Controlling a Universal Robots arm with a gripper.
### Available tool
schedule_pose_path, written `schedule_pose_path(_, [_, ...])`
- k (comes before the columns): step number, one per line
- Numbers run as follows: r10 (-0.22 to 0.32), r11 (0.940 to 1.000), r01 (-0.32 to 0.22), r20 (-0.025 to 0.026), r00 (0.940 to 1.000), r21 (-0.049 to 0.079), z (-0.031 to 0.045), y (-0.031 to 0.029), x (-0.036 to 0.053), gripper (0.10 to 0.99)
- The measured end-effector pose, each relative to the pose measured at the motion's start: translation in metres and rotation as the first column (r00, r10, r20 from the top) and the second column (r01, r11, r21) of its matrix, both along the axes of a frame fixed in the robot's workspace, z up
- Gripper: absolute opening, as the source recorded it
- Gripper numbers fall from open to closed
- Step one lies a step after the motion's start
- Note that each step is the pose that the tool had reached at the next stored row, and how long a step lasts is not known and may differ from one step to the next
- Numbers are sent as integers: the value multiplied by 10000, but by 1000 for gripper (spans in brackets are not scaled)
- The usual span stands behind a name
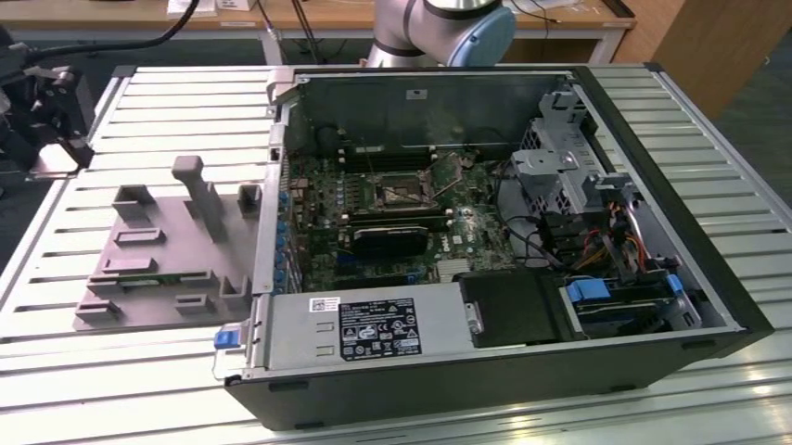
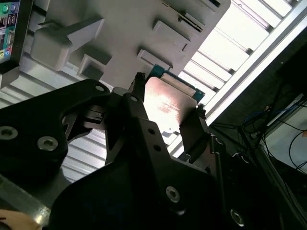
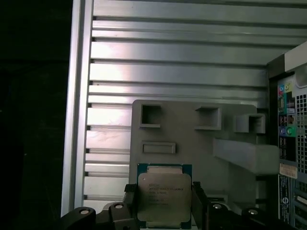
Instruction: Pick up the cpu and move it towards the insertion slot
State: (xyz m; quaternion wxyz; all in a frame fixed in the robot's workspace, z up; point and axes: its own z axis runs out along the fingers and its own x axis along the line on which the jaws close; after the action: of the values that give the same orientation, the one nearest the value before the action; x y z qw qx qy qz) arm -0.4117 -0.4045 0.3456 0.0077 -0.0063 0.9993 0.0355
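One cpu (image 3: pixel 164 197) in end effector (image 3: pixel 163 190); grey fixture (image 3: pixel 192 139), computer case (image 3: pixel 288 120) nearby.

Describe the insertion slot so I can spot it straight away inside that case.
In the exterior view, look into the open computer case at the green motherboard on its floor. Near the board's middle sits the insertion slot: a square socket with a silvery frame and dark centre, unlike the solid black finned block beside it.

fixture (image 1: pixel 161 255) exterior view's left of case (image 1: pixel 495 389) | insertion slot (image 1: pixel 399 192) in case | cpu (image 3: pixel 163 196) between jaws
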Motion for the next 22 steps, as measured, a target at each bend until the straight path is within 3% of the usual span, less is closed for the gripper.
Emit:
schedule_pose_path(18, [0, 10000, 0, 26, 10000, -20, 432, 0, 0, 537])
schedule_pose_path(22, [0, 10000, 0, 30, 10000, -21, 465, 0, 0, 537])
